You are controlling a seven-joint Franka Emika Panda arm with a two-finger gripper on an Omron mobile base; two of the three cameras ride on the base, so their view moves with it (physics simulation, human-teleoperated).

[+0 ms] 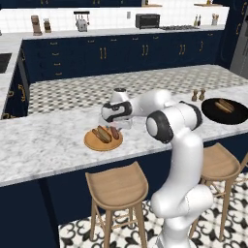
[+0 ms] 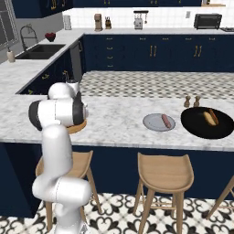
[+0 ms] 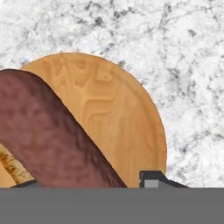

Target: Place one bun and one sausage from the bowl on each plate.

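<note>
Directly under the gripper [image 3: 83, 183], a sausage [image 3: 52, 135] lies on the wooden plate [image 3: 113, 113]; grip unclear.

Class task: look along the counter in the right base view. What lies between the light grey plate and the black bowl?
Nothing: in the right base view only bare marble counter separates the grey plate from the black bowl.

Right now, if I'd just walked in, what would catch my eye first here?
Probably the big white arm bending over the marble counter, its gripper just above a wooden plate that carries a bun and a sausage. Further right sit a grey plate with one sausage and a black bowl holding another bun.
</note>
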